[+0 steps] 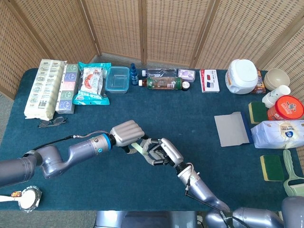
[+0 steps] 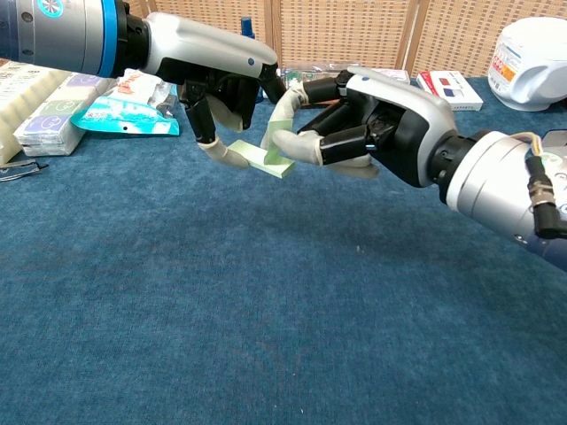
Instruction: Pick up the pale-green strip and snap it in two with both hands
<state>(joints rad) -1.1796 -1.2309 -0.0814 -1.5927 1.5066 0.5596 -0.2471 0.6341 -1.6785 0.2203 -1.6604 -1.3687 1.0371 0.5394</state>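
Chest view shows our left hand [image 2: 221,84] and right hand [image 2: 363,119] both pinching the pale-green strip [image 2: 273,152]; we should hold firm and bend the ends apart.

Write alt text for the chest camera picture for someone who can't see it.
Two robot hands meet above a dark-blue table, the left robot hand and right robot hand both holding a pale-green strip between them. Packaged goods and a white plastic jug sit along the far edge before a wicker screen.
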